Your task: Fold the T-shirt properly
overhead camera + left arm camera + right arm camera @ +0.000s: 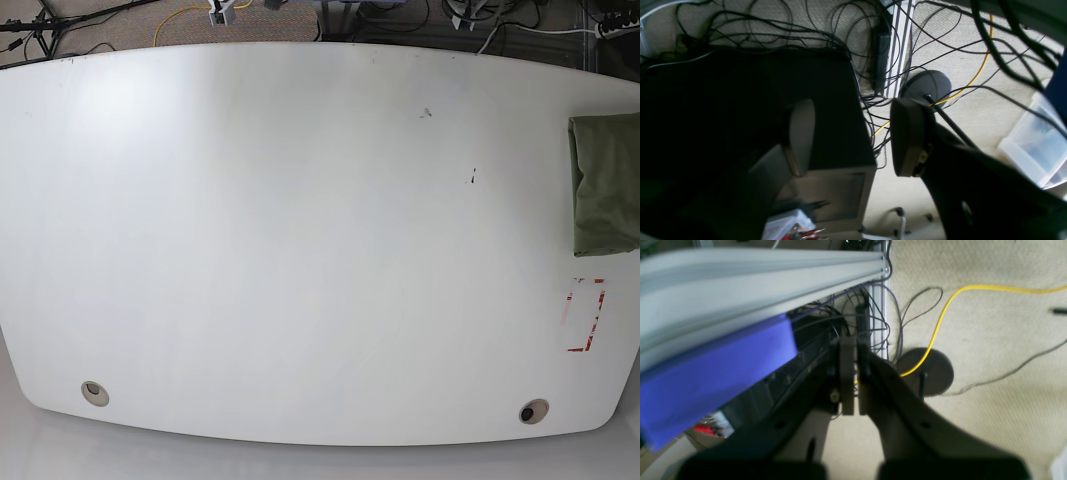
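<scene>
T-shirt (606, 185) cut by right edge — folded

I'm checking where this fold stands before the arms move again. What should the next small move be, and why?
Probably nothing but a retreat check: the T-shirt already lies as a compact folded bundle at the table's edge, on the left arm's side. Neither arm shows over the table; both wrist cameras see floor. The left gripper is open, the right gripper nearly shut, both empty.
</scene>
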### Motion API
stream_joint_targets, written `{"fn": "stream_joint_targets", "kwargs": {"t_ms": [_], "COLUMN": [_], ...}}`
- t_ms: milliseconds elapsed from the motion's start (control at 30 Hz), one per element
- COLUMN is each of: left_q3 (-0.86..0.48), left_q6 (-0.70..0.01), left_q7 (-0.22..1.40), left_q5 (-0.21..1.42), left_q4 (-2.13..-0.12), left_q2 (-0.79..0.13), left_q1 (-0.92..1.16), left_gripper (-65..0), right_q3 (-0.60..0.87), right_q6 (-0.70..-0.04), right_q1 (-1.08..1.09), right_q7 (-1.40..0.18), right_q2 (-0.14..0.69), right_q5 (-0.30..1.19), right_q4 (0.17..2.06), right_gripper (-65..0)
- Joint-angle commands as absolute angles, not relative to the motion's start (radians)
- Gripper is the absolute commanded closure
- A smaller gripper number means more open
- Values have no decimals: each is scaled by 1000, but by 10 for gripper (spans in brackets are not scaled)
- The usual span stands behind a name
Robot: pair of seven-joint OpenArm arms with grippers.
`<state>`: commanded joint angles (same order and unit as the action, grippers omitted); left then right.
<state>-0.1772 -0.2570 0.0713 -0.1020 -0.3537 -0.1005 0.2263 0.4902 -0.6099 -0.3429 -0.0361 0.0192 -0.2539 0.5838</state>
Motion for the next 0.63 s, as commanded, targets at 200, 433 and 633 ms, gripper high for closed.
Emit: {"fn": "stream_joint_targets", "kwargs": {"t_ms": [200,433,633], "left_q3": [-124,-67,-62], "left_q6": [-139,-87,-47], "left_q7": [71,71,71], "left_q5": [-102,-99,-101], "left_q4": [-257,-223,-225], "left_q2": [-96,-93,-93], "left_q1": [136,110,104], "left_gripper": [-326,-329,-329], "right_q3": [490,490,490], "right_q6": [-506,-443,-443], "right_q1": [-272,-219,-205], "right_q7": [-19,-19,-19], "right_q2": [19,19,19], "right_q5": [-343,-406,-414], "right_q4": [499,430,417], "right_gripper": [-11,-13,-13]}}
